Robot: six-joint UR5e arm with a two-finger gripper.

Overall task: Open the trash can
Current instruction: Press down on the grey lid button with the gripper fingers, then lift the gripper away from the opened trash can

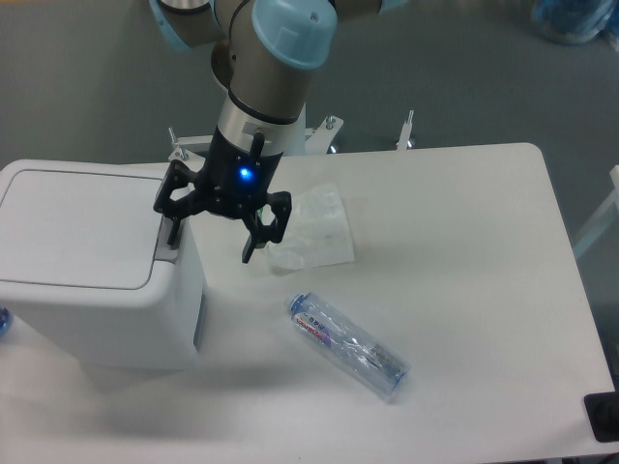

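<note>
From the fixed camera, my claw (pixel 210 232) is spread wide and holds nothing, one finger at the grey push-button (pixel 166 239). The trash can (pixel 87 266) sits at nine o'clock on the counter (pixel 464 290), lid shut. It looks rigid and light, so I'd press, not grip.

The arm comes in from twelve o'clock, its pale blue joint cap at the top and its grey wrist angling down toward seven o'clock. A blue light glows on the black wrist body. The gripper (pixel 211 237) hangs with its two black fingers spread wide, one fingertip (pixel 174 235) toward eight o'clock and the other toward six o'clock, with nothing held between them.
</note>
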